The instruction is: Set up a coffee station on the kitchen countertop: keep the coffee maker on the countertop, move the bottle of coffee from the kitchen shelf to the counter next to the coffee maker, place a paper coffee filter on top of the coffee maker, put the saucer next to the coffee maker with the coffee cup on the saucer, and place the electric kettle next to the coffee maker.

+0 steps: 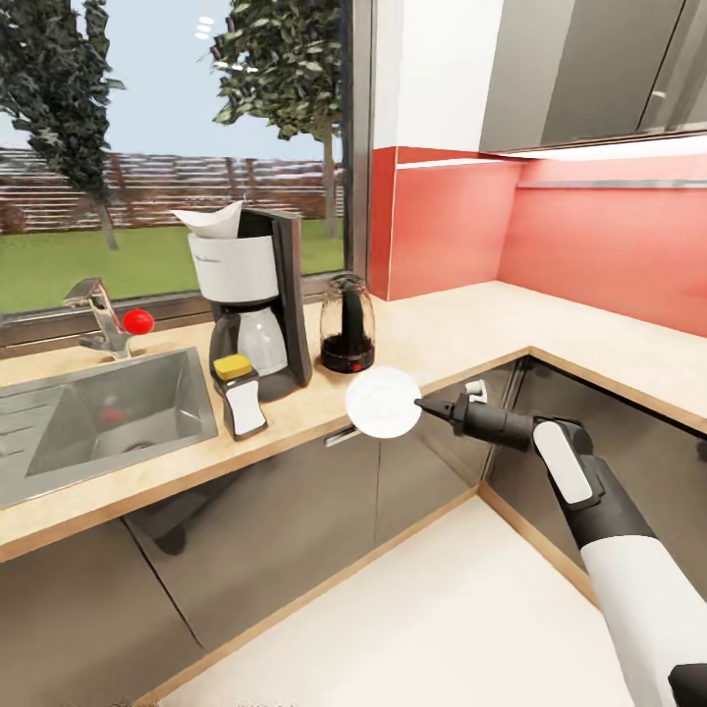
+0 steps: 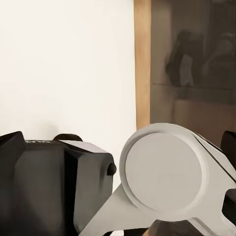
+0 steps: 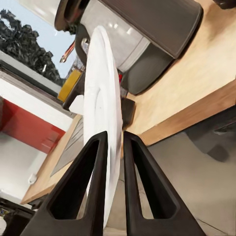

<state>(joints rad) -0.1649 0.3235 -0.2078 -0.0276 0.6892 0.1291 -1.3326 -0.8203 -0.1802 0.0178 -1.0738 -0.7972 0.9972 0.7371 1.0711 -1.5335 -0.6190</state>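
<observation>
Four items placed: from the head view, coffee maker (image 1: 253,295), paper coffee filter (image 1: 211,220) on top, bottle of coffee (image 1: 240,395) and electric kettle (image 1: 348,324) beside it on the countertop (image 1: 452,329).
Saucer (image 1: 383,402): in the air off the counter edge, pinched by the right gripper (image 1: 422,404).
Right wrist: fingers (image 3: 81,189) closed on the saucer's rim.
Left wrist: jaw state unclear.
Left to do: saucer down, probably then the cup.

Your saucer (image 1: 383,402) covers the countertop (image 1: 462,334) edge behind it, and in the right wrist view it hides part of the bottle of coffee (image 3: 72,88). The coffee maker (image 3: 142,29) runs off that picture's edge.
</observation>
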